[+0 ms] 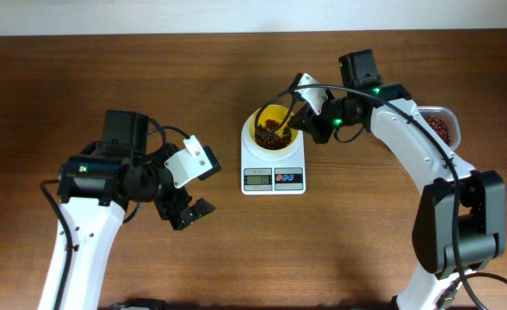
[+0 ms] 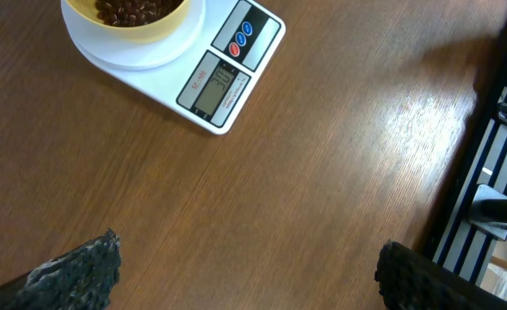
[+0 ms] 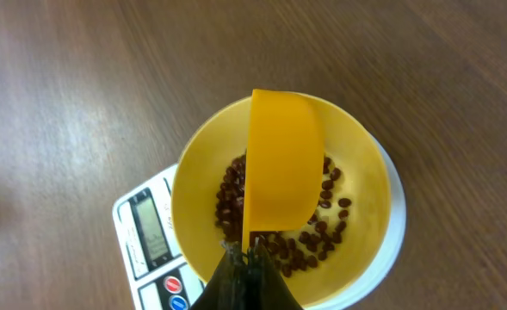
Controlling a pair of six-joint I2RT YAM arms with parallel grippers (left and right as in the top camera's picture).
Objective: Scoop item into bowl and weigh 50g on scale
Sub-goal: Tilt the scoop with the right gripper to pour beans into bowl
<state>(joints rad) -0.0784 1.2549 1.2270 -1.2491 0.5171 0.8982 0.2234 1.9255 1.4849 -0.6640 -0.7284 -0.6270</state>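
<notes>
The pale yellow bowl (image 1: pixel 273 127) sits on the white scale (image 1: pixel 273 178) at the table's middle; it holds dark red-brown beans (image 1: pixel 271 126). In the right wrist view the bowl (image 3: pixel 203 172) holds the beans (image 3: pixel 322 237), and my right gripper (image 3: pixel 251 251) is shut on the handle of a yellow scoop (image 3: pixel 281 164) tipped on its side over the bowl. My right gripper also shows overhead (image 1: pixel 308 119). My left gripper (image 1: pixel 190 211) is open and empty, high over bare table left of the scale (image 2: pixel 227 82); the bowl's edge shows in its view (image 2: pixel 132 21).
A clear plastic tub (image 1: pixel 440 126) with more beans stands at the right, behind the right arm. A dark rack edge (image 2: pixel 494 172) shows in the left wrist view at the right.
</notes>
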